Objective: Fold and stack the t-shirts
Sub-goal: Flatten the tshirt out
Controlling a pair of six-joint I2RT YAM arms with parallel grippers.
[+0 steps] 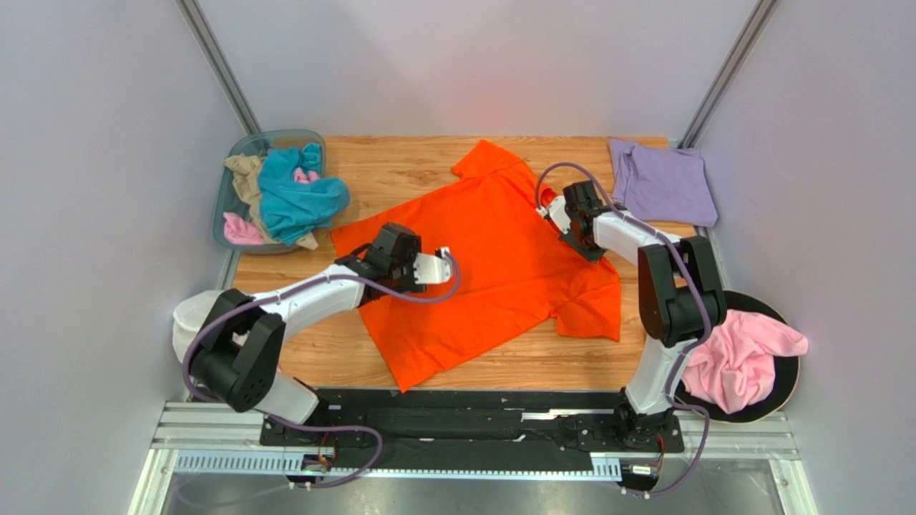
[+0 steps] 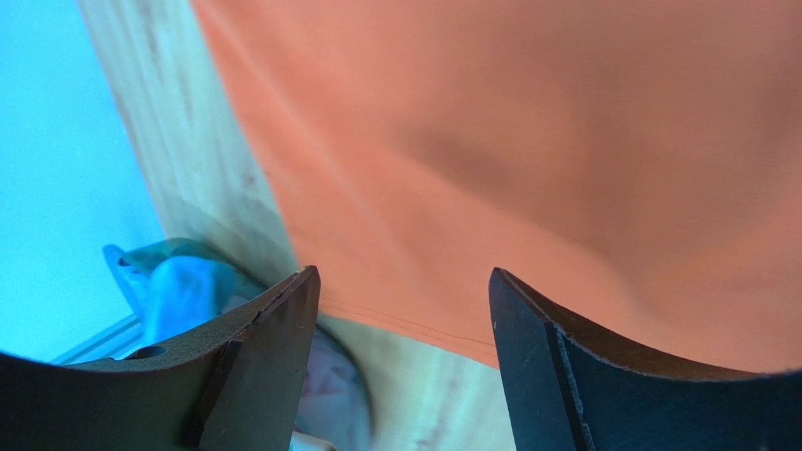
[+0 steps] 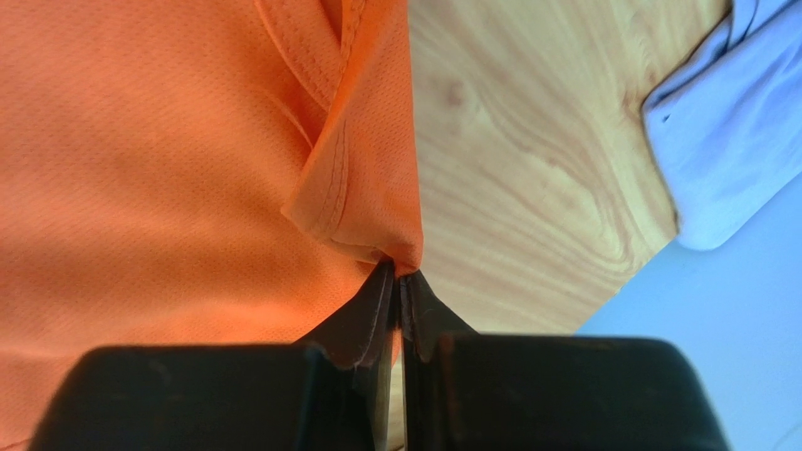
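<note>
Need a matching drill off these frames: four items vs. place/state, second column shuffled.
1. orange t-shirt
2. lavender t-shirt
3. teal t-shirt
4. left gripper

A. in the bin, far left
B. open, over a shirt hem
C. spread out, edge pinched by the right gripper
D. folded, far right corner

Pairs: 1-C, 2-D, 3-A, 4-B

Fine matt mesh knit for the orange t-shirt — hems stitched. Grained, faintly glossy wood for the table.
</note>
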